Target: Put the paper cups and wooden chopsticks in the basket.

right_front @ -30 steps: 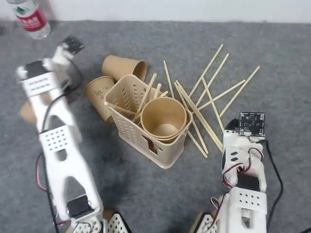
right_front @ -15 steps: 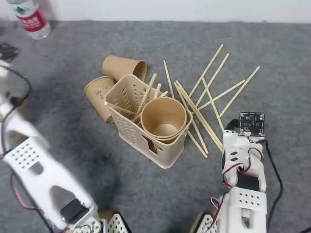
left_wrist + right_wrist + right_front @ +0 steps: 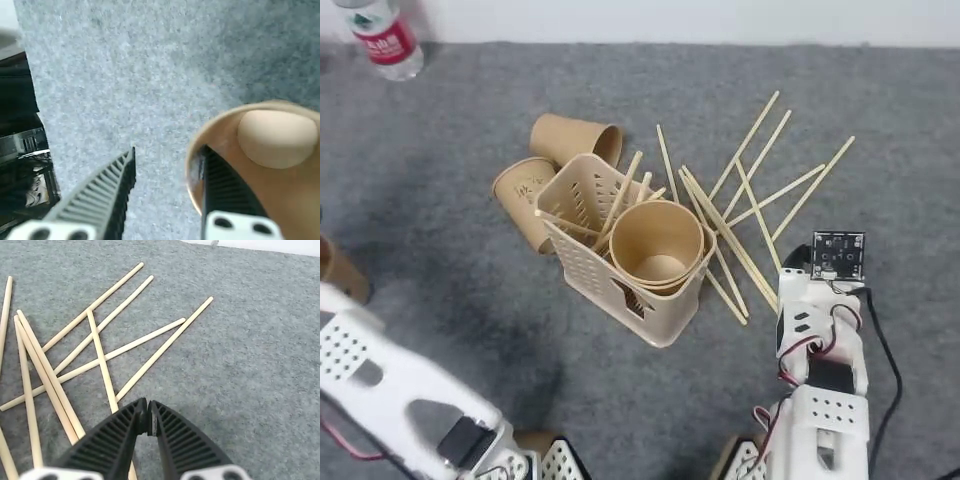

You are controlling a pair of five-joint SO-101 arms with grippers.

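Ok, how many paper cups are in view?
4: one cup upright in the basket, two cups lying beside it, a fourth cup at the left gripper, one finger inside. Nested ones may be hidden.

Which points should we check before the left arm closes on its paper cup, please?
1. Left gripper open: ok.
2. Gripper straddles the cup wall: one finger appears to sit inside the paper cup and the other outside it: ok.
3. Room in the basket: a stacked cup and several sticks already sit in it: cannot tell.
4. Right gripper shut, holding nothing, over the carpet by the loose chopsticks, beside the basket: ok.
5. Basket standing upright: ok.
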